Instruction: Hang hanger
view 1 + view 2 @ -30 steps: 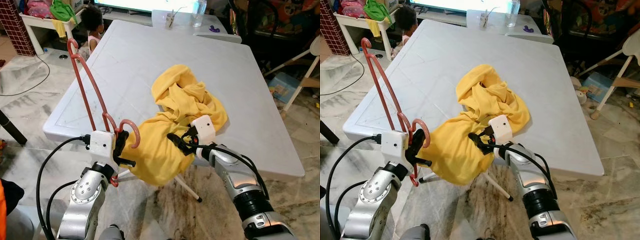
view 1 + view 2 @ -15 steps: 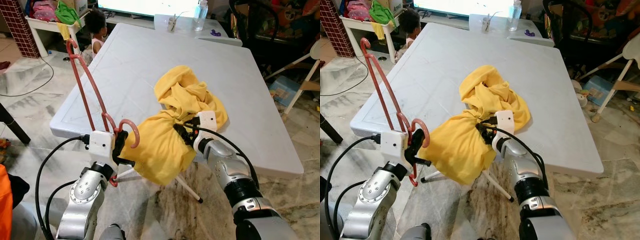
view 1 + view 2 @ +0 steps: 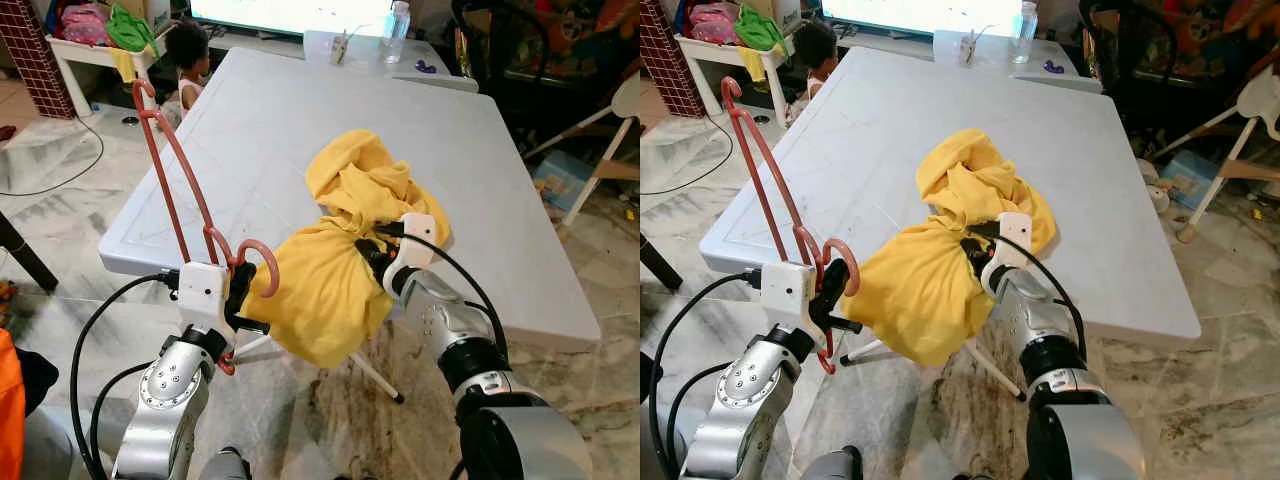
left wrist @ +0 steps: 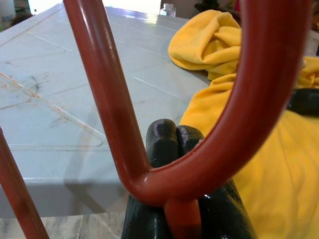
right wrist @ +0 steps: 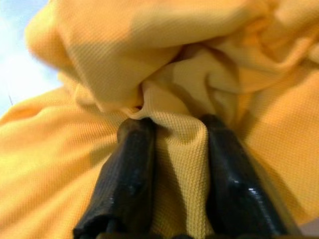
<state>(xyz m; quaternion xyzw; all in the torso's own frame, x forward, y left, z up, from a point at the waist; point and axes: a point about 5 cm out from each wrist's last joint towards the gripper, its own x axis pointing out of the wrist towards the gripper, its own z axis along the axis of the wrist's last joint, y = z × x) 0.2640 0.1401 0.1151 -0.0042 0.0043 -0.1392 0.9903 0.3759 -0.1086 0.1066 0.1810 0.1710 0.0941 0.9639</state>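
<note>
- Since a second ago, the right gripper [image 3: 372, 252] is sitting further up the frame and deeper into the yellow garment [image 3: 345, 250], at mid-frame.
- Its fingers [image 5: 128, 179] are pinching a fold of the yellow cloth between them.
- Lower left of the frame, the left gripper [image 3: 240, 290] is clamping the red hanger [image 3: 185, 195] near its hook, fingers pressed together on it.
- The garment is lying bunched on the white table [image 3: 270, 110], part draping over the near edge.
</note>
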